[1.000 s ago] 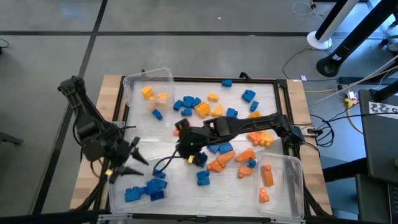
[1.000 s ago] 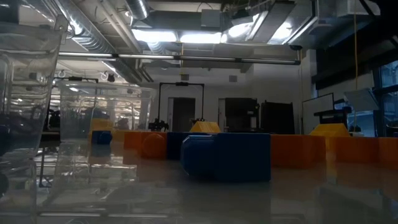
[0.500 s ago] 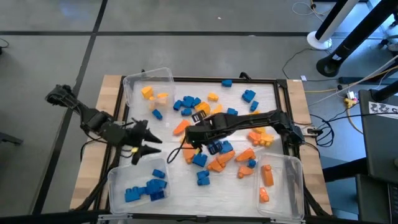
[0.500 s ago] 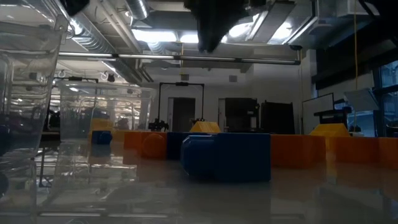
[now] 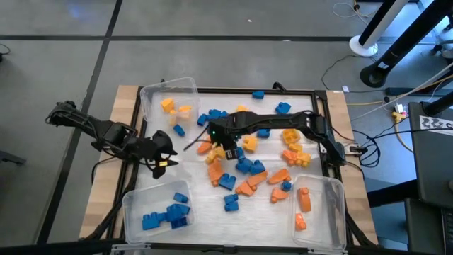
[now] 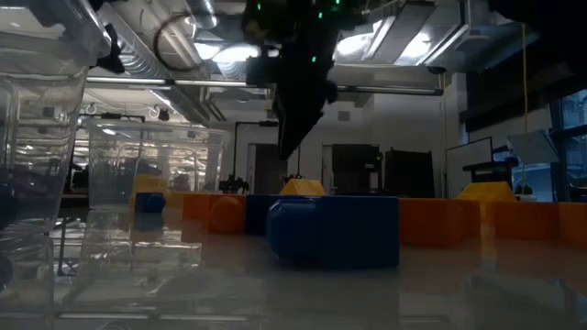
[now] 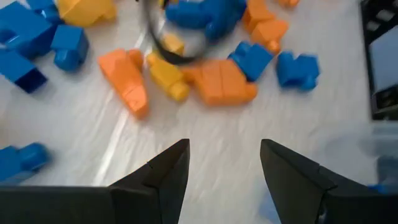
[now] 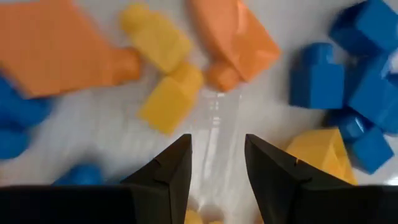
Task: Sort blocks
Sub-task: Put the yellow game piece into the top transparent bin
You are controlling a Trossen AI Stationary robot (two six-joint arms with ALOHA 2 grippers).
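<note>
- Dozens of blocks (image 5: 244,166) lie scattered mid-worktop (image 5: 191,191).
- Right tool (image 5: 214,146) hovers over orange and yellow blocks, fingers parted, empty.
- Left tool (image 5: 164,151) waits beside the pile's left edge, released.

Industrial lab / robotics workspace, not a home. Exposed ducts (image 6: 138,55), pipes and strip lights (image 6: 275,53) were seen on an open ceiling in the low view. Grey floor (image 5: 233,64) with dark seams was seen around the table from above. Loose cables (image 5: 396,92) were run across it on the right, beside a stand base (image 5: 364,48) and a printed marker board (image 5: 435,124). A wood-edged table (image 5: 127,106) with a black frame (image 5: 311,92) was set up as a fixed test rig. Dark equipment racks (image 6: 353,170) were lined up along the far wall.
</note>
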